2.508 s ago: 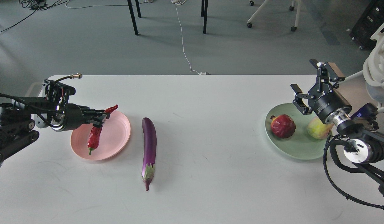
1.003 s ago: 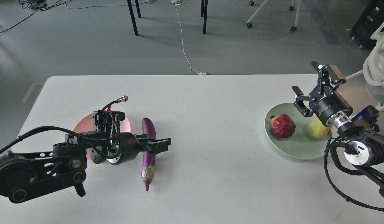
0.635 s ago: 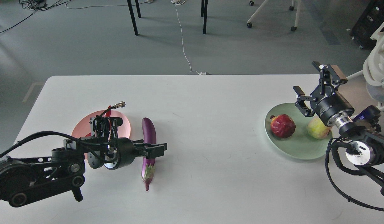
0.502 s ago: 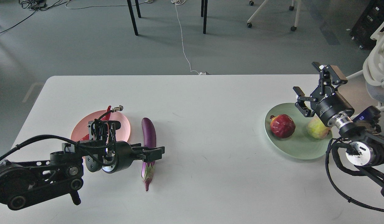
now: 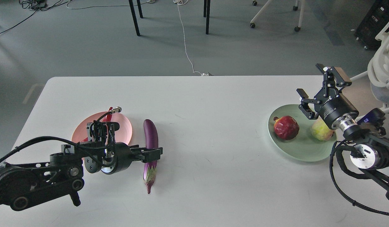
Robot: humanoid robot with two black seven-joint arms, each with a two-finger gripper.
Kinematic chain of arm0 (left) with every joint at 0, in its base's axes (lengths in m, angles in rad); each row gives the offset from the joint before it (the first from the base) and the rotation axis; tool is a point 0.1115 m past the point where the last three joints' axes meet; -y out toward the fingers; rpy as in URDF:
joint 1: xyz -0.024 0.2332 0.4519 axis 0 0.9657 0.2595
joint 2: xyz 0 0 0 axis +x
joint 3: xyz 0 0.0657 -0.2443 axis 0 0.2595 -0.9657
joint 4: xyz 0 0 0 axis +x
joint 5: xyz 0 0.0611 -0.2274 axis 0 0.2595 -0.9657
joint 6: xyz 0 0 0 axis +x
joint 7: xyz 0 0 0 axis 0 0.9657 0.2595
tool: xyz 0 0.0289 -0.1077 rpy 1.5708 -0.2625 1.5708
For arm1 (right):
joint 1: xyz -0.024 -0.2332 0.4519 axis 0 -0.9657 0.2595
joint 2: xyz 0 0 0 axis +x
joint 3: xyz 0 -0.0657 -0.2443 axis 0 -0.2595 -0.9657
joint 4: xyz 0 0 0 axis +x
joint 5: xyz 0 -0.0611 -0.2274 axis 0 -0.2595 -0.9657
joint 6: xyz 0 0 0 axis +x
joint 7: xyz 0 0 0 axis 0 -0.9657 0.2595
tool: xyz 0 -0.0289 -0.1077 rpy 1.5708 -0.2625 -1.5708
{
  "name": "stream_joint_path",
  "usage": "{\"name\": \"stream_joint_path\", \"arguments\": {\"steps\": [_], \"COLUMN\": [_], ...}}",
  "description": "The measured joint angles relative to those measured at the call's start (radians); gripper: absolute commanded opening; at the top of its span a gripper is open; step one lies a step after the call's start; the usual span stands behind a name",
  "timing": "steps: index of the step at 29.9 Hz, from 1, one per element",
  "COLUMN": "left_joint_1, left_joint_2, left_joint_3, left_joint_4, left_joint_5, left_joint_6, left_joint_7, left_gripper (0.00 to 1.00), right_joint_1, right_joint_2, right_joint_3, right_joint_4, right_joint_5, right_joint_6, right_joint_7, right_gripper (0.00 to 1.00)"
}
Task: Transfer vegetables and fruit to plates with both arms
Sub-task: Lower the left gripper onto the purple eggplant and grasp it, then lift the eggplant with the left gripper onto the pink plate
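The left tool [image 5: 151,154] lies low across the purple eggplant [image 5: 151,148] on the counter [image 5: 213,176] beside the pink plate [image 5: 123,126], how wide I cannot tell, seemingly to grasp it, while the right tool [image 5: 314,91] hangs wide and empty over the green plate [image 5: 295,151].

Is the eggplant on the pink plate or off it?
Off. The eggplant lies on the table, right of the pink plate.
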Motion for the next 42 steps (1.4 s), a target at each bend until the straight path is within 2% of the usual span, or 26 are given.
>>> {"name": "stream_joint_path", "arguments": {"steps": [15, 21, 23, 24, 26, 27, 29, 31, 35, 42], "left_joint_1": [0.017, 0.017, 0.019, 0.020, 0.022, 0.023, 0.024, 0.026, 0.030, 0.018], "left_joint_2": [-0.017, -0.029, -0.031, -0.031, -0.031, -0.031, -0.031, -0.029, -0.026, -0.029], "left_joint_3": [0.000, 0.001, 0.001, 0.001, 0.002, 0.002, 0.002, 0.002, 0.001, -0.039], "left_joint_4": [0.007, 0.007, 0.008, 0.008, 0.008, 0.008, 0.008, 0.008, 0.006, -0.014], "left_joint_5": [-0.003, -0.003, -0.003, -0.003, -0.005, -0.006, -0.007, -0.007, -0.010, -0.059], "left_joint_6": [-0.002, -0.006, -0.007, -0.007, -0.008, -0.009, -0.011, -0.012, -0.011, -0.012], "left_joint_7": [0.000, 0.002, 0.004, 0.004, 0.007, 0.009, 0.020, 0.038, 0.060, 0.068], "left_gripper": [0.99, 0.94, 0.78, 0.64, 0.28, 0.18, 0.17, 0.08, 0.07, 0.07], "right_joint_1": [-0.006, -0.006, -0.006, -0.006, -0.006, -0.006, -0.008, -0.010, -0.012, -0.012], "right_joint_2": [-0.002, -0.002, -0.003, -0.003, -0.004, -0.005, -0.006, -0.006, -0.006, -0.007], "right_joint_3": [0.000, 0.000, 0.000, 0.000, 0.000, 0.000, 0.000, 0.000, 0.001, 0.001], "right_joint_4": [0.001, 0.001, 0.001, 0.001, 0.001, 0.001, 0.001, 0.001, 0.003, 0.005], "right_joint_5": [0.000, 0.000, 0.000, 0.000, 0.000, 0.000, 0.000, 0.000, 0.000, 0.000], "right_joint_6": [0.000, 0.000, 0.000, 0.000, 0.000, 0.000, 0.000, 0.000, 0.000, 0.000], "right_joint_7": [0.000, 0.000, 0.000, 0.000, 0.000, 0.000, 0.000, 0.000, 0.000, 0.000], "right_gripper": [0.98, 0.98, 0.98, 0.98, 0.98, 0.98, 0.98, 0.98, 0.98, 0.98]}}
